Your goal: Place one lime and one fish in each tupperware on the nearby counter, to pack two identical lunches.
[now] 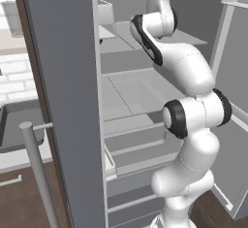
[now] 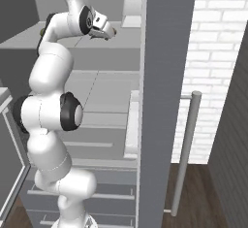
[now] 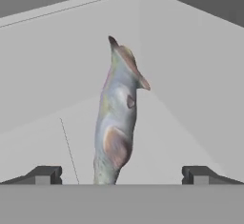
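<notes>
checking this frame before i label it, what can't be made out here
- Fish: in the hand view its near end is hidden behind the gripper's grey body, so whether the open gripper touches it is unclear.
- Gripper in the right base view: too small to judge its jaws.
- Fridge shelf in the left base view: the arm and the grey door hide parts of it.

An open grey fridge door (image 1: 63, 101) with a bar handle (image 1: 36, 169) fronts pale shelves (image 1: 140, 93) and a white brick wall (image 2: 218, 52).

Fish (image 3: 116, 118) skin smooth, silvery sheen; fridge shelf (image 3: 57, 99) matt grey
</notes>
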Controlling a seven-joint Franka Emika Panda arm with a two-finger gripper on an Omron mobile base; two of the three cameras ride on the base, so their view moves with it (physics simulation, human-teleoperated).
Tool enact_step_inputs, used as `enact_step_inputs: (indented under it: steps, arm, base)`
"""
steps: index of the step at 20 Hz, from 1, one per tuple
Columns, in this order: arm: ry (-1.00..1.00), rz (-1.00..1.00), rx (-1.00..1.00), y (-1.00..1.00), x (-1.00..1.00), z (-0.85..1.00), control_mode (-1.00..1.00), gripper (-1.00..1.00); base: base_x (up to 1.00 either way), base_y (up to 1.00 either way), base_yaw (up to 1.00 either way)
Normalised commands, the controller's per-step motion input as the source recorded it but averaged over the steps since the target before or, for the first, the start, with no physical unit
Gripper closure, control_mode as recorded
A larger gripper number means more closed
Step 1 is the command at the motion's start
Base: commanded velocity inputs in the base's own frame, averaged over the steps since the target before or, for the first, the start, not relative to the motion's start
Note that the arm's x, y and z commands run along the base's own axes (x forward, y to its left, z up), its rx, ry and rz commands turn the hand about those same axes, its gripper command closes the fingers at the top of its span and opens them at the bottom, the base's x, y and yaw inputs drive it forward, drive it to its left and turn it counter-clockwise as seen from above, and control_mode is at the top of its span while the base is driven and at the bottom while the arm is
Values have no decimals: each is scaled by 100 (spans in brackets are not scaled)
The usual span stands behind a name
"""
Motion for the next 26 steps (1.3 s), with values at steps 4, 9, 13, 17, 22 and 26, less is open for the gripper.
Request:
enact_step_inputs:
  steps: [4, 9, 13, 17, 22, 26]
  arm:
    - [0, -10, 1, 0, 32, 0, -100, -100]
    - [0, -8, 0, 0, 23, 0, -100, -100]
    - [0, -6, 0, 0, 13, -11, -100, -100]
    - [0, -4, 2, -11, 0, -43, -100, 100]
    - [-4, 0, 0, -4, 6, -14, -100, 100]
    - [-9, 0, 0, 0, -30, -9, -100, 100]
  base:
    - [0, 0, 0]
    - [0, 0, 0]
    - [0, 0, 0]
    - [0, 0, 0]
    - [0, 0, 0]
    - [0, 0, 0]
